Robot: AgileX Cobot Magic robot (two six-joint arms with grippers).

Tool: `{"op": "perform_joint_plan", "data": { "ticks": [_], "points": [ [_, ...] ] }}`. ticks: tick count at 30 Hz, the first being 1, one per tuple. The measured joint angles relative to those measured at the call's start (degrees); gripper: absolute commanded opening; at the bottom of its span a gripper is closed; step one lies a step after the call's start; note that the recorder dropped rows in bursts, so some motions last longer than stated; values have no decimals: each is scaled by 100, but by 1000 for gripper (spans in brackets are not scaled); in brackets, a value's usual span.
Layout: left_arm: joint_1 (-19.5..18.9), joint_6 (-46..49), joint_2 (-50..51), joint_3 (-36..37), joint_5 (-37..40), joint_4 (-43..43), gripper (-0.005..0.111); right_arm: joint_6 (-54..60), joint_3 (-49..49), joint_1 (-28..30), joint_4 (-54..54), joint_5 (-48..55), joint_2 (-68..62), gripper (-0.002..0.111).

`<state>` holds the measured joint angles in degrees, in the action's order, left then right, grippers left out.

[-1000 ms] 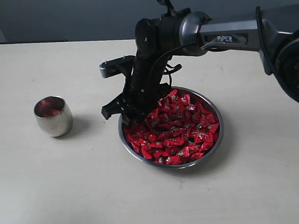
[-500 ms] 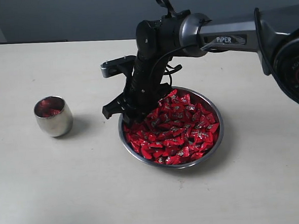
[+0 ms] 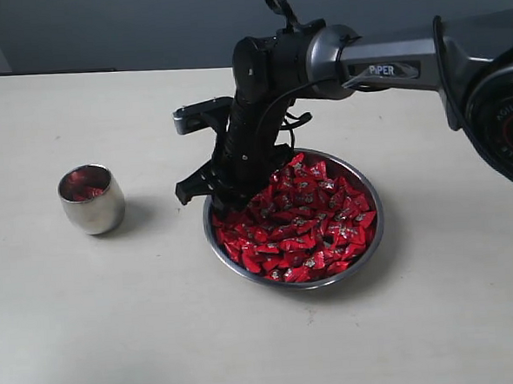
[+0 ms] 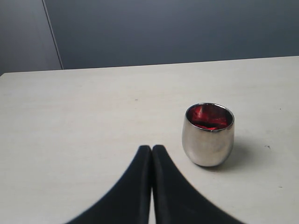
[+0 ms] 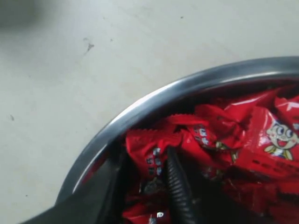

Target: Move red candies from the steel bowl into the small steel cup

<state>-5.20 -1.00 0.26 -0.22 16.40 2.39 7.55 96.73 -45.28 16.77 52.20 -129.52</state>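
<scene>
Barely shifted from a second ago, our right fingers (image 5: 181, 193) straddle one shiny red foil candy (image 5: 150, 151) inside the wide shallow steel bowl (image 5: 140, 109), by its rim. They stand apart, pinch unclear, so the pick is pending. Our left fingers (image 4: 133, 186) rest together high above the table.

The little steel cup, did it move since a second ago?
No. The small steel cup stands in the same spot on the table, just as far to the left of the steel bowl as before.
</scene>
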Motion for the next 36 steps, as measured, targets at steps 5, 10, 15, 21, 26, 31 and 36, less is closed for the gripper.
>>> {"op": "perform_joint_plan", "data": {
  "ticks": [5, 10, 15, 21, 26, 31, 36],
  "points": [
    [0, 0, 0, 0, 0, 0, 0, 0, 0, 0, 10, 0, 0, 5],
    [0, 0, 0, 0, 0, 0, 0, 0, 0, 0, -26, 0, -9, -1],
    [0, 0, 0, 0, 0, 0, 0, 0, 38, -12, -133, 13, -9, -1],
    [0, 0, 0, 0, 0, 0, 0, 0, 384, -12, -228, 291, -9, -1],
    [0, 0, 0, 0, 0, 0, 0, 0, 584, -12, -320, 414, 88, -1],
    [0, 0, 0, 0, 0, 0, 0, -117, 622, -12, -620, 533, 175, -1],
    [0, 0, 0, 0, 0, 0, 0, -312, 632, -12, -1018, 623, 175, -1]
  ]
}}
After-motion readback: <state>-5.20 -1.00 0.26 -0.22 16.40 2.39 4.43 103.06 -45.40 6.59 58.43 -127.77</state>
